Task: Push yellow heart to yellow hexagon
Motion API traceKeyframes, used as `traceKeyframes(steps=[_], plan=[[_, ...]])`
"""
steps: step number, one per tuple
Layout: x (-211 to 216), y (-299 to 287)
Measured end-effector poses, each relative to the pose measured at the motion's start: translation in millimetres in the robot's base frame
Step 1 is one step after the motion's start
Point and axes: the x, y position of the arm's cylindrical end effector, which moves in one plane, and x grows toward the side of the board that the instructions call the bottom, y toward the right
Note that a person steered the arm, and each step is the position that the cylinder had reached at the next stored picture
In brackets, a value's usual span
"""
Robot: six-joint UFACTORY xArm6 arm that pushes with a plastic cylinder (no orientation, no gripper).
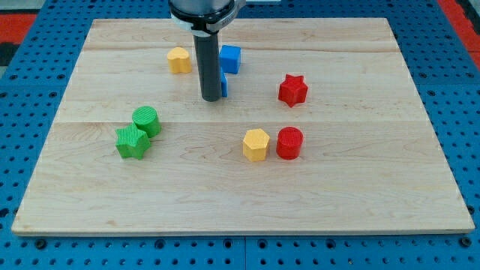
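The yellow heart [178, 59] lies near the view's top, left of centre. The yellow hexagon [256, 144] lies lower down, right of centre, with a red cylinder [289, 142] close by on its right. My tip [211, 98] rests on the board to the lower right of the heart and well above and left of the hexagon. The rod hides most of a small blue block [223, 83] right behind it.
A blue cube [230, 58] sits just right of the rod near the top. A red star [292, 90] lies at the right. A green cylinder [146, 120] and a green star [132, 142] touch each other at the left. The wooden board [360, 195] has blue pegboard around it.
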Motion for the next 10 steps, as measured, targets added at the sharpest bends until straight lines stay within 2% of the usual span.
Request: traceKeyframes(steps=[4, 7, 10], plan=[[-33, 1], [-30, -68], [-75, -100]])
